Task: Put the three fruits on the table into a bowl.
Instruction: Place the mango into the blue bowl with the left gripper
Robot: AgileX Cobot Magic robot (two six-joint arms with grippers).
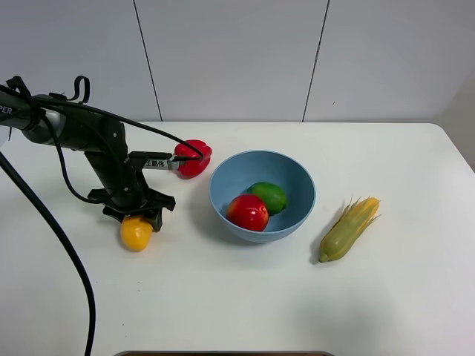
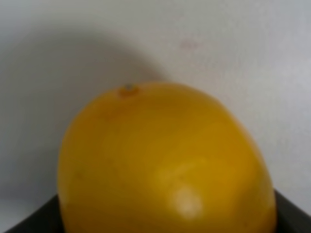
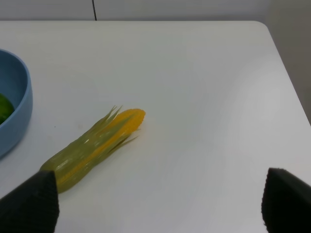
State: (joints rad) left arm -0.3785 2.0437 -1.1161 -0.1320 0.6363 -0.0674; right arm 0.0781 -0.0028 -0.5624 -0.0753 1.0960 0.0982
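Observation:
The yellow-orange mango (image 1: 136, 232) lies on the white table (image 1: 223, 297) at the left, and it fills the left wrist view (image 2: 165, 160). My left gripper (image 1: 137, 215) points straight down onto it and is shut on it, with dark fingers (image 2: 293, 216) showing at the fruit's sides. The light-blue bowl (image 1: 297, 178) stands mid-table and holds the green lime (image 1: 269, 195) and the red-and-yellow fruit (image 1: 248, 212). My right gripper (image 3: 155, 204) is open with nothing between its fingers, and it does not show in the exterior high view.
A red bell pepper (image 1: 193, 158) lies just left of the bowl, behind the left arm's wrist. A corn cob with husk (image 1: 349, 228) lies right of the bowl, in front of the right gripper (image 3: 92, 148). The bowl's rim (image 3: 19, 111) shows beside it.

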